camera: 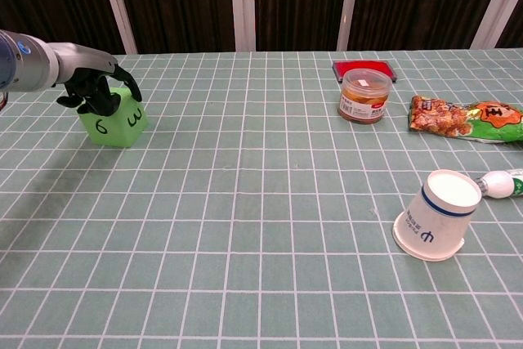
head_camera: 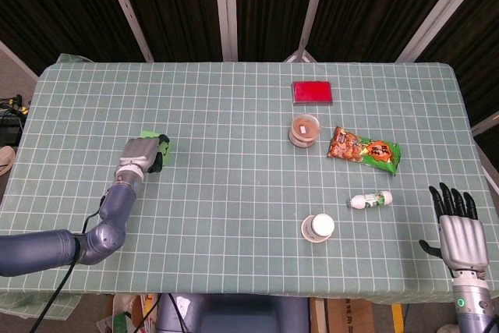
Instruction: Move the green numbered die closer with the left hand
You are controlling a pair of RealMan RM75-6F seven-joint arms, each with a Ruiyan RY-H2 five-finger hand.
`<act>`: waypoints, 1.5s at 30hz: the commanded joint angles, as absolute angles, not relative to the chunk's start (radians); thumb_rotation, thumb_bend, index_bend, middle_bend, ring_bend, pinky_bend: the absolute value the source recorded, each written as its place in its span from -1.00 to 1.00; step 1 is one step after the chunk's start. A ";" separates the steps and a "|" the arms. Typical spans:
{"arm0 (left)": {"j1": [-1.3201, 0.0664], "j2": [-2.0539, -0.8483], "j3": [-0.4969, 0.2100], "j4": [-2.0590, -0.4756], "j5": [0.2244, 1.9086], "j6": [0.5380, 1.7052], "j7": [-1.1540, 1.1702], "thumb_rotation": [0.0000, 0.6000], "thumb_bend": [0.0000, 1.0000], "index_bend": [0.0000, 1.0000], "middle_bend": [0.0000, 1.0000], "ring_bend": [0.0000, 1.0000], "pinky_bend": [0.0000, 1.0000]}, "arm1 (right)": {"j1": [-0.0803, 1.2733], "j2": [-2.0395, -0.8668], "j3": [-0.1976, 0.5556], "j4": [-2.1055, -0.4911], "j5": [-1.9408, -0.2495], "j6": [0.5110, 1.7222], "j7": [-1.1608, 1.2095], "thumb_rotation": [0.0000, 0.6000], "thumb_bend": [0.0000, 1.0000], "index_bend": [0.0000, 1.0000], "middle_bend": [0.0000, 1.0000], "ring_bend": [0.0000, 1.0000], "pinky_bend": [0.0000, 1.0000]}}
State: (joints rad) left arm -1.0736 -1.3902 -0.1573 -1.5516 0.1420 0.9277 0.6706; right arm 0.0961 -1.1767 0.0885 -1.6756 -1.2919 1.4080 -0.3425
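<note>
With my left hand (camera: 96, 91) curled over the green numbered die (camera: 114, 118) on the table (camera: 270, 226), an uneven pull may tip it

The left hand (camera: 96, 87) reaches in from the left edge, palm down, dark fingers (camera: 122, 81) curled downward. The right hand (head_camera: 458, 228) hangs at the table's near right corner — level, palm down, fingers spread, holding nothing.
</note>
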 commanded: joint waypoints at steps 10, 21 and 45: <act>-1.068 -1.376 -0.140 -1.533 0.114 0.935 0.695 1.00 0.86 -0.57 0.71 0.53 0.75 | 0.098 -1.182 0.088 -1.673 -1.287 1.406 -0.351 1.00 -0.84 -0.88 -0.99 -1.00 -1.00; -1.063 -1.360 -0.130 -1.519 0.090 0.942 0.725 1.00 0.86 -0.56 0.71 0.53 0.75 | 0.098 -1.189 0.088 -1.669 -1.283 1.412 -0.364 1.00 -0.84 -0.88 -0.99 -1.00 -1.00; -1.034 -1.268 -0.088 -1.525 0.031 0.892 0.769 1.00 0.87 -0.56 0.71 0.53 0.75 | 0.101 -1.202 0.084 -1.663 -1.278 1.411 -0.390 1.00 -0.84 -0.89 -0.99 -1.00 -1.00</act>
